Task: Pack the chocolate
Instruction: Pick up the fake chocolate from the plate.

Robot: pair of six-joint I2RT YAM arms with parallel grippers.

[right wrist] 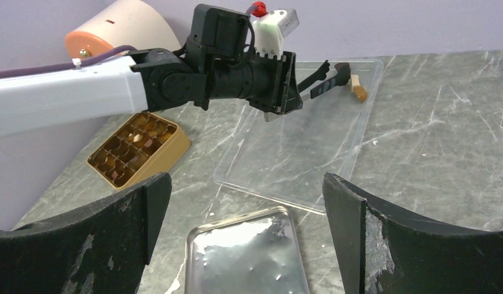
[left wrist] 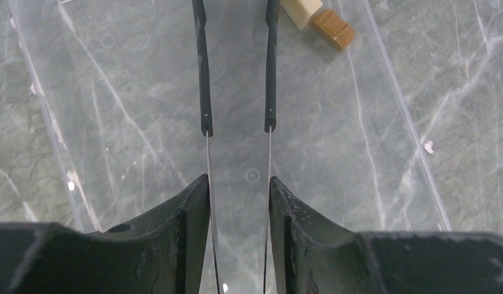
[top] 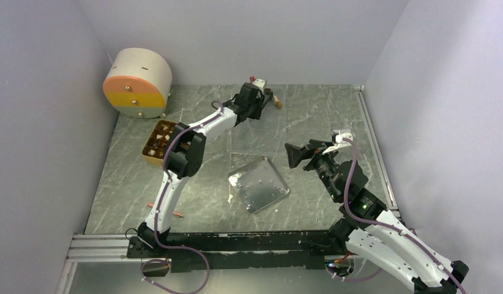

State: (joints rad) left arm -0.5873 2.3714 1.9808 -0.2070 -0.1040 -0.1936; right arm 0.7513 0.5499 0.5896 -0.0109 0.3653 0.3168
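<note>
Grey marbled table (top: 322, 110): carries everything below.

Clear rectangular plastic tray (right wrist: 298, 153), far middle; from above we barely trace its edges.

Square silver metal tray (top: 261, 184), centre.

Golden-tan compartment box (right wrist: 169, 153), left edge, partly hidden by the left arm's elbow from above. We cannot count the pieces inside.

Right gripper (right wrist: 242, 184): fingers spread wide, empty.

Left gripper (left wrist: 237, 24): thin blades narrowly parted, nothing between; tips cut off in its wrist view.

Chocolate (left wrist: 333, 29): a cream block and a ridged mid-brown block side by side, at the clear tray's far right corner.

Thin red-orange pen (top: 152, 205), near left, crossed by the arm.
</note>
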